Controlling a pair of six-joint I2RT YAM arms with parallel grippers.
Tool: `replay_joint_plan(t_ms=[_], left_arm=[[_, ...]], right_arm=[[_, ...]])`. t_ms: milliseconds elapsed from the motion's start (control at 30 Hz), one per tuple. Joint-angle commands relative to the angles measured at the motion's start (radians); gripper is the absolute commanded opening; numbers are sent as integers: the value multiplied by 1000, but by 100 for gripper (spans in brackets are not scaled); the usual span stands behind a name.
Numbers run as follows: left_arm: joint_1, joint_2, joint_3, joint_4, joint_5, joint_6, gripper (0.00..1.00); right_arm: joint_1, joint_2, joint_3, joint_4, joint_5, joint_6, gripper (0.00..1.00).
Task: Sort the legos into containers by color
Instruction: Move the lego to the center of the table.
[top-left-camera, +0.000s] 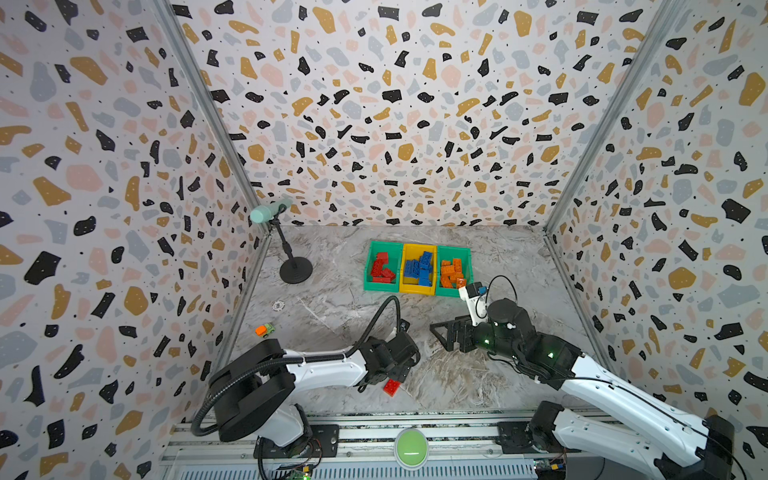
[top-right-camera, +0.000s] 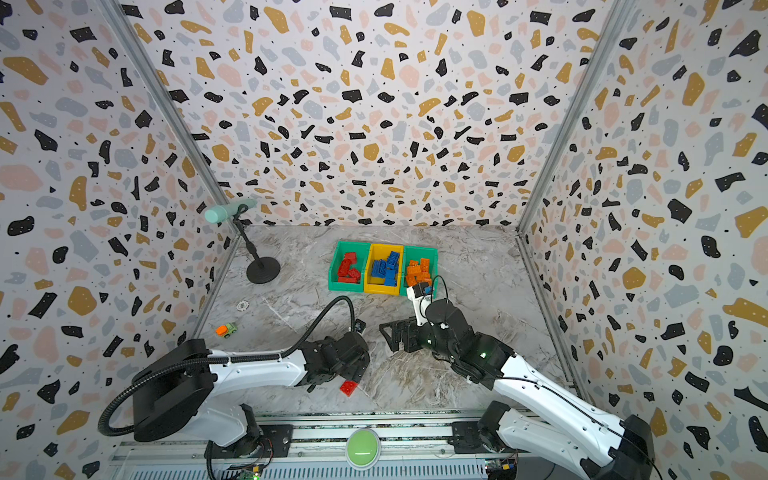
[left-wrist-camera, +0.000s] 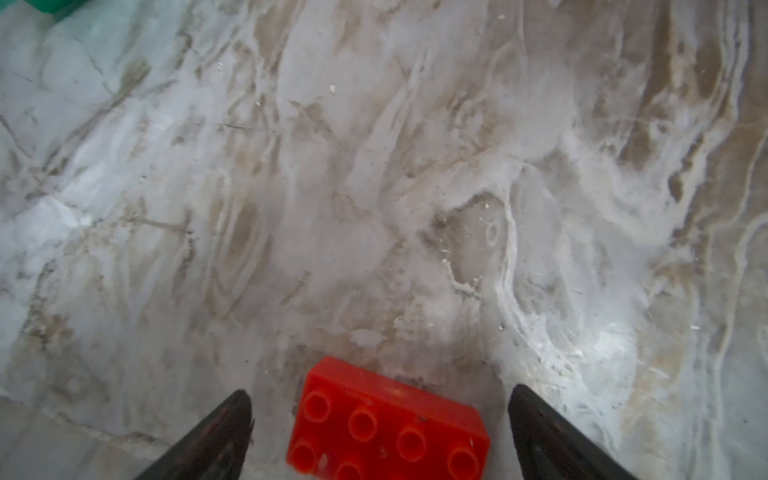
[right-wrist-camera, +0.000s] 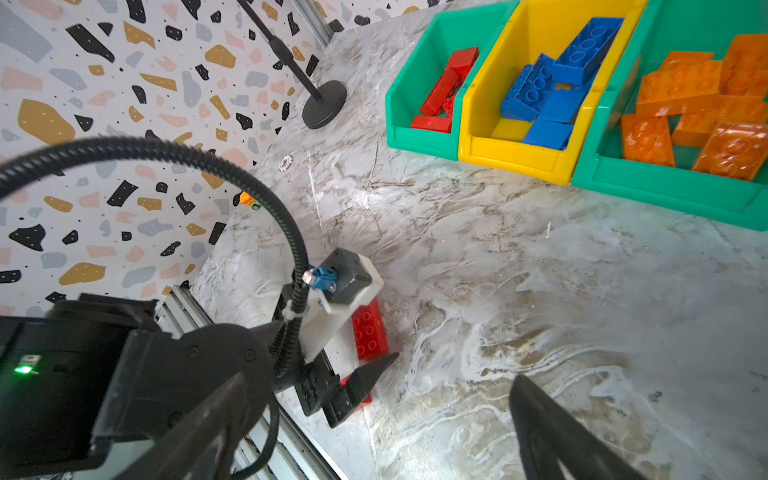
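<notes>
A red lego (top-left-camera: 391, 387) (top-right-camera: 348, 387) lies studs up on the marble table (top-left-camera: 332, 307) near the front edge. My left gripper (top-left-camera: 395, 376) (left-wrist-camera: 380, 390) stands open over it, one finger on either side, neither touching; in the right wrist view the same lego (right-wrist-camera: 368, 330) shows partly under the left wrist camera. My right gripper (top-left-camera: 440, 332) (right-wrist-camera: 386, 399) is open and empty at mid-table, in front of the containers. Left green container (top-left-camera: 368, 274) holds red legos, yellow container (top-left-camera: 417, 248) blue ones, right green container (top-left-camera: 455, 250) orange ones.
A black microphone stand (top-left-camera: 295, 270) rises at the back left. A small orange-and-green toy car (top-left-camera: 264, 330) sits by the left wall, with a small white disc (top-left-camera: 278, 306) beyond it. A green button (top-left-camera: 411, 446) is on the front rail. Patterned walls close three sides.
</notes>
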Motion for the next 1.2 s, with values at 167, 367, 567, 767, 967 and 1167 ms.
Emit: replay_joint_plan(t_ms=[167,367,567,767,967,1167], left_arm=[[-21,3,-29,7,-7,-53,93],[-22,-79,-104,1,-20,-108,85],[-22,-121,-109,-6,-39,-120,78],[-21,-95,-90,13,-66,-91,71],[-19,-51,-58,-1,-82,-78,59],[-10,-58,-28,-34,-111,-85,58]], right_arm=[[10,-69,17,-69,61,34,99],[10,-60,18,-58,62,27,99],[10,-37,26,-46,44,17,99],[13,-58,21,-56,51,21,99],[13,-84,18,-73,68,23,99],[13,-89,18,-76,75,20,99]])
